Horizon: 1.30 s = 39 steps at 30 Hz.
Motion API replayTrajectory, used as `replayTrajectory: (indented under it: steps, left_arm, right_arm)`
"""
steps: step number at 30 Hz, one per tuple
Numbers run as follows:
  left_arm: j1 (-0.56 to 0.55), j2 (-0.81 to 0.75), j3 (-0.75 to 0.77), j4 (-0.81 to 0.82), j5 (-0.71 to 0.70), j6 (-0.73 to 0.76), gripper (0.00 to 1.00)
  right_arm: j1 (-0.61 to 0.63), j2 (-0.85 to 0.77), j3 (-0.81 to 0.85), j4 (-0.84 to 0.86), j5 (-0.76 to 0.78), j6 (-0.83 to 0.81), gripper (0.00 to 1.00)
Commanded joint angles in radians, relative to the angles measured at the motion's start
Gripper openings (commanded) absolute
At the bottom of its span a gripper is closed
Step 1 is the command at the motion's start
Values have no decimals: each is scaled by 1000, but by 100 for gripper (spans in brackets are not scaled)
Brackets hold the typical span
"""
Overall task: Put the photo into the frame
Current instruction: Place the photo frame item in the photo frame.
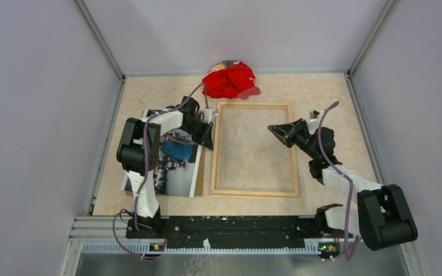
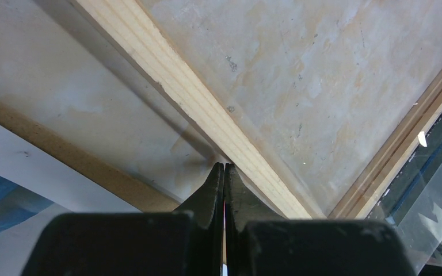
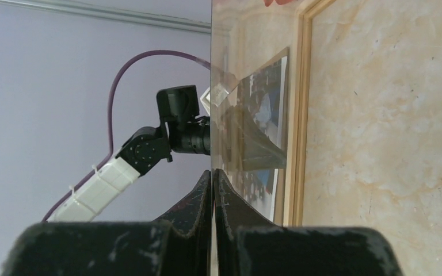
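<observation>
Frame (image 1: 253, 191) flat at counter (image 1: 322, 98) centre; photo (image 1: 178, 172) outside it at 9 o'clock.
Photo lies on a brown backing board (image 1: 198, 172). Left end effector (image 2: 224, 167) is closed, fingertips together, at the frame's left rail. Right end effector (image 3: 213, 172) is clamped on a clear pane (image 3: 247, 86), edge-on. Red cloth (image 1: 229, 80) at 12 o'clock.

No text, label or number is readable.
</observation>
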Motion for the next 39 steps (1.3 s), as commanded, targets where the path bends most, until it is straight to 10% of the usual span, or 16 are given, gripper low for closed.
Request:
replayTrajectory:
  steps: [1,39]
  left_arm:
    - [-8,-61,-7,21,15,12,0]
    - [-9,-57,0,19,15,11,0]
  right_arm:
    - [-3,34,1,46,-70,-52,0]
    - [-54,11,175,-473,76,-539,0]
